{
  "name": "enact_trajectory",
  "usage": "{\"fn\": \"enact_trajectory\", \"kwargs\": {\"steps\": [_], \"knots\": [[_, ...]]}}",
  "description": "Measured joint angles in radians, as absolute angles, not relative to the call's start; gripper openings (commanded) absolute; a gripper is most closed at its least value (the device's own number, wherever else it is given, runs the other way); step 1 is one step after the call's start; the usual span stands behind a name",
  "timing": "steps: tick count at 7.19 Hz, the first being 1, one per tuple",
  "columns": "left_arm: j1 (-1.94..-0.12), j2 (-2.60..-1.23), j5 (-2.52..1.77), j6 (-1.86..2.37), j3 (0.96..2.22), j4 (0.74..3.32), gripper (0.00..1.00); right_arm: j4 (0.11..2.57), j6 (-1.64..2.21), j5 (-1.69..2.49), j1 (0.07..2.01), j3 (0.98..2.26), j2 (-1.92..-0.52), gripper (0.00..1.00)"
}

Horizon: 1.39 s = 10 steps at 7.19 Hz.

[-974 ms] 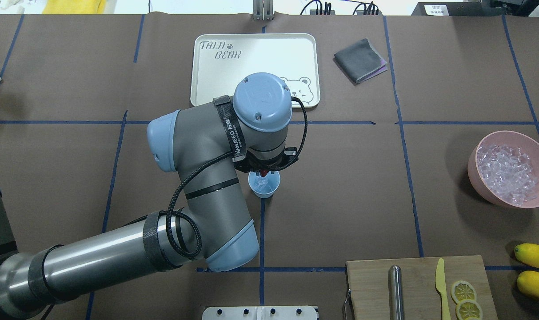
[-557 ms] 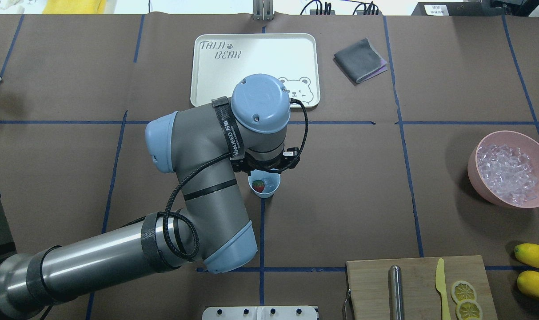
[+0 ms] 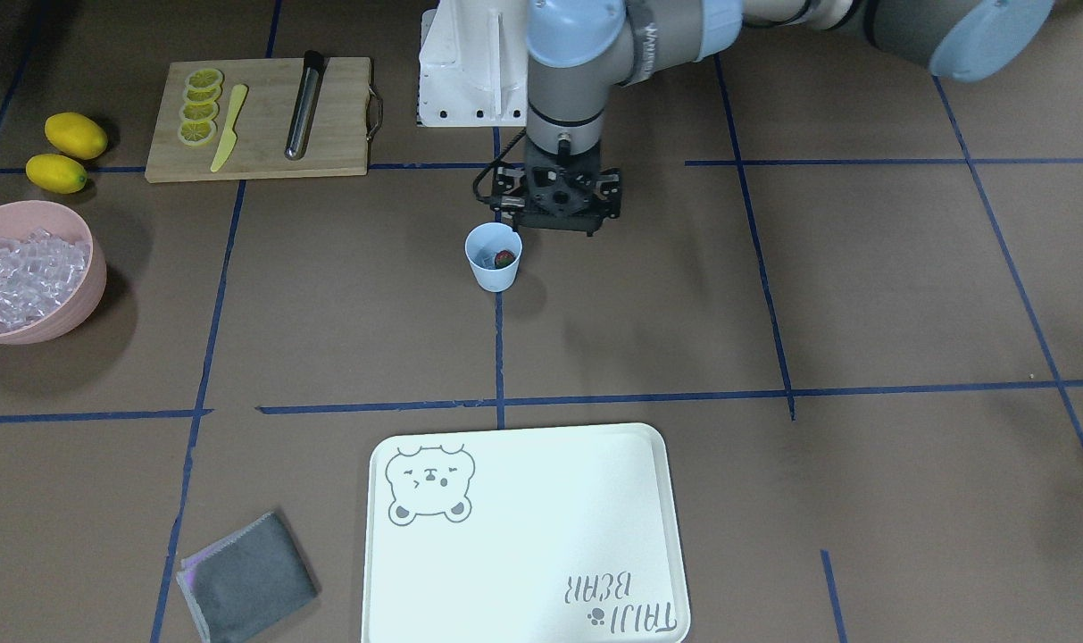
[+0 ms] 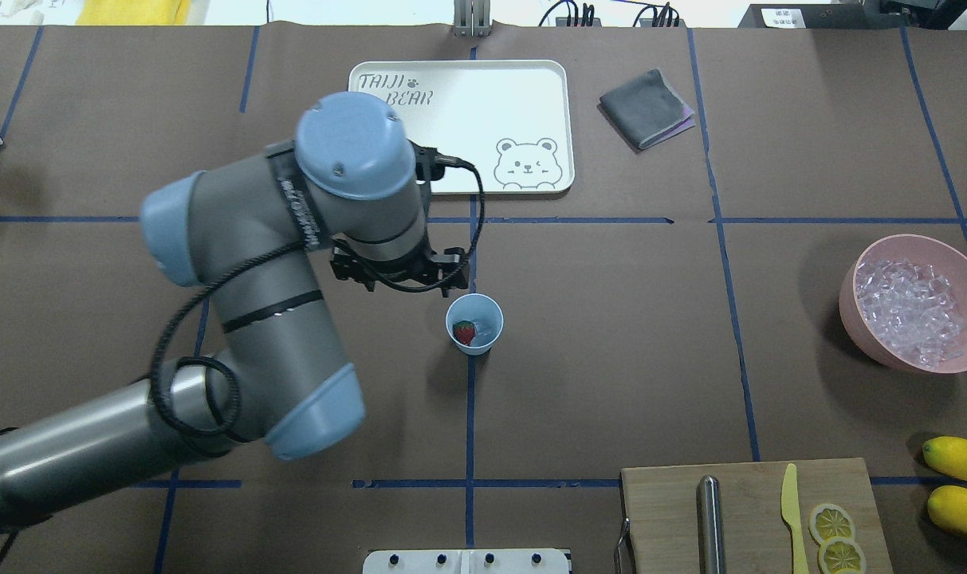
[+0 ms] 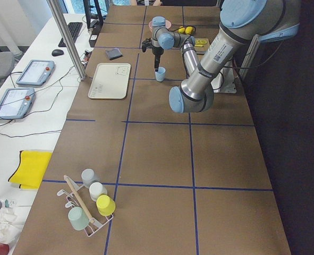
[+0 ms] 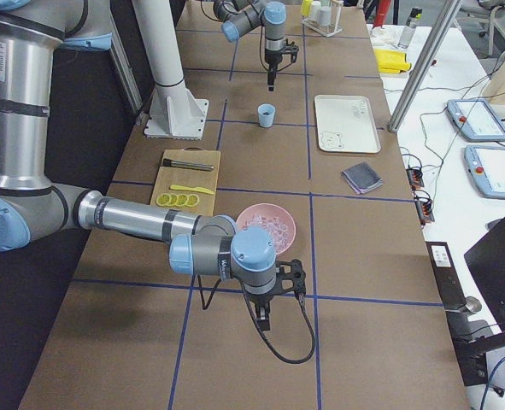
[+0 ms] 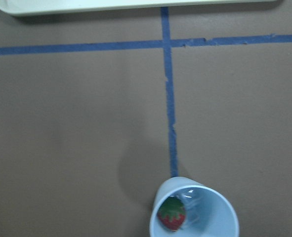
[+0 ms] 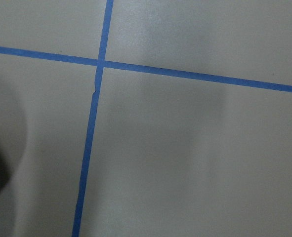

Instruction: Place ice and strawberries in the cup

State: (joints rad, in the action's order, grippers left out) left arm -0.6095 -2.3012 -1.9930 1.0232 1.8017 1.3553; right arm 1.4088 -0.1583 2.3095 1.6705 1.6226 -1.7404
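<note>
The pale blue cup (image 4: 474, 323) stands upright at the table's middle, on a blue tape line. The red strawberry (image 4: 464, 332) with its green top lies inside it beside clear ice cubes (image 4: 484, 328). The left wrist view shows the cup (image 7: 194, 210), the strawberry (image 7: 172, 213) and the ice (image 7: 192, 201) from above. My left gripper (image 3: 556, 212) hangs empty, up and to the left of the cup, its fingers mostly hidden under the wrist. My right gripper (image 6: 264, 325) points down over bare table near the pink bowl; I cannot tell whether it is open or shut.
The pink bowl (image 4: 913, 315) full of ice sits at the right. A cutting board (image 4: 750, 514) holds a knife, a metal rod and lemon slices, with two lemons (image 4: 958, 458) beside it. A white tray (image 4: 459, 123) and a grey cloth (image 4: 646, 108) lie at the far side.
The strawberry left my left gripper and dropped into the cup. The left arm then swung away from above the cup toward the left.
</note>
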Motion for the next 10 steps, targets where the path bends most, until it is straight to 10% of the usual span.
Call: {"fn": "enact_trajectory", "kwargs": {"steps": [5, 10], "knots": [[-0.969, -2.004, -2.155, 0.468, 1.989, 1.215, 1.00, 1.416, -0.161, 2.316, 1.671, 1.644, -1.751, 1.00], [-1.389, -1.856, -2.327, -0.187, 1.745, 1.210, 1.00, 1.414, -0.154, 2.319, 1.671, 1.644, -1.757, 1.00]]}}
